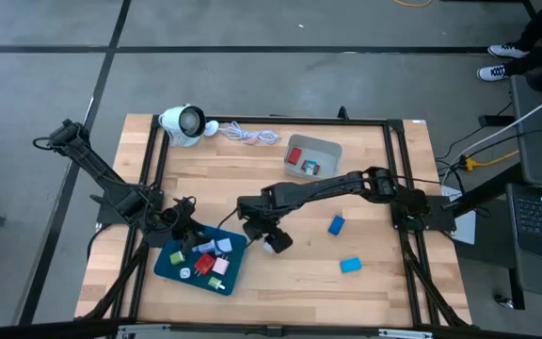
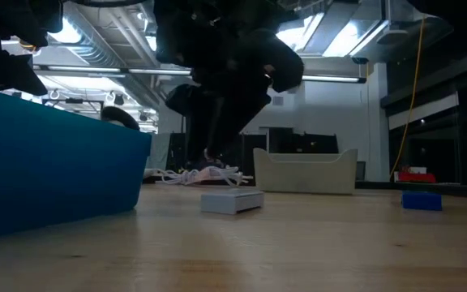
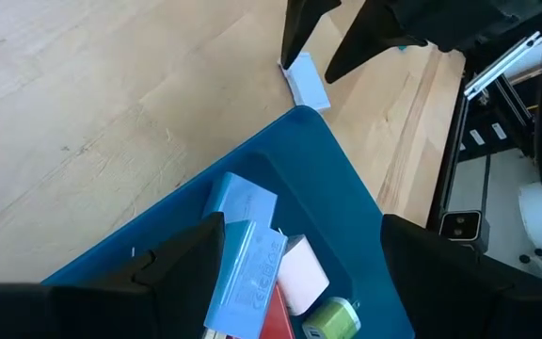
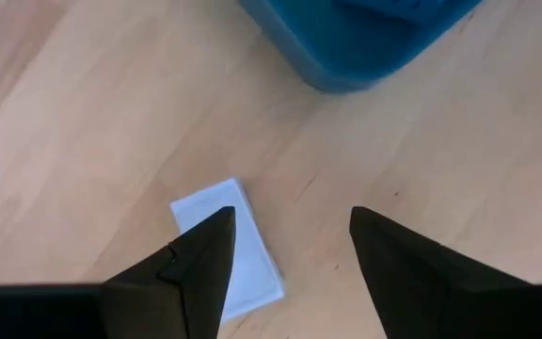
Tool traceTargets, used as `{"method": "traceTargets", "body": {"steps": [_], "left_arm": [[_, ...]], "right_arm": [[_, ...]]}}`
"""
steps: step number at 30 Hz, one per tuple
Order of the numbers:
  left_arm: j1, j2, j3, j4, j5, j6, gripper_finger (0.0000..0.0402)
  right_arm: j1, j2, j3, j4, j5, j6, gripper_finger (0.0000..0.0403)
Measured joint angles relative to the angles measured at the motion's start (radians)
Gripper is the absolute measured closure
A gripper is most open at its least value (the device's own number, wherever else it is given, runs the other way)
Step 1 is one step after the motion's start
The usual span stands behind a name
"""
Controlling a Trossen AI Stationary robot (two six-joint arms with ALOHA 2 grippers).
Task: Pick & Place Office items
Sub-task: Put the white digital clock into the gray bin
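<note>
while the parted right gripper (image 4: 290, 250) hovers over a white piece (image 4: 226, 247), the wooden table (image 1: 384, 273) holds 2 blue blocks (image 1: 336, 224).

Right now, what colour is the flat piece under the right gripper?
White piece, lying on the table; clearest in the right wrist view.

Wooden table (image 1: 290, 273) — teal tray (image 1: 169, 266), grey bin (image 1: 326, 149), white camera (image 1: 183, 123), blue blocks (image 1: 336, 224).

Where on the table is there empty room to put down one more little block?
Bare wood lies in front of the two blue blocks, and between the cord and the right gripper. It is crowded in the blue tray, under the left gripper, and in the grey bin.
</note>
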Motion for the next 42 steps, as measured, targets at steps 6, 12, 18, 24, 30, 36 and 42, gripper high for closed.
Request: {"method": "traceTargets", "body": {"steps": [6, 12, 18, 24, 30, 36, 42], "left_arm": [[0.0, 0.0, 0.0, 0.001, 0.001, -0.006, 0.0121], [0.0, 0.0, 0.0, -0.002, 0.002, 0.001, 0.0121], [0.0, 0.0, 0.0, -0.025, 0.01, 0.003, 0.0121], [0.0, 0.0, 0.0, -0.025, 0.009, 0.002, 0.0121], [0.0, 0.0, 0.0, -0.023, 0.003, -0.016, 0.0121], [0.0, 0.0, 0.0, -0.023, 0.0, -0.017, 0.0121], [0.0, 0.0, 0.0, -0.022, -0.008, -0.019, 0.0121]], "right_arm": [[0.004, 0.0, 0.011, -0.063, -0.008, 0.0, 0.0183], [0.044, 0.0, -0.074, -0.063, -0.009, -0.01, 0.0183], [0.085, -0.011, -0.154, 0.008, 0.017, -0.024, 0.0183], [0.084, -0.014, -0.16, 0.068, 0.03, -0.026, 0.0183], [0.053, -0.004, -0.16, 0.12, 0.022, -0.027, 0.0183], [0.022, 0.013, -0.159, 0.165, -0.021, -0.026, 0.0183], [0.006, 0.027, -0.16, 0.203, -0.073, 0.009, 0.0183]]}}
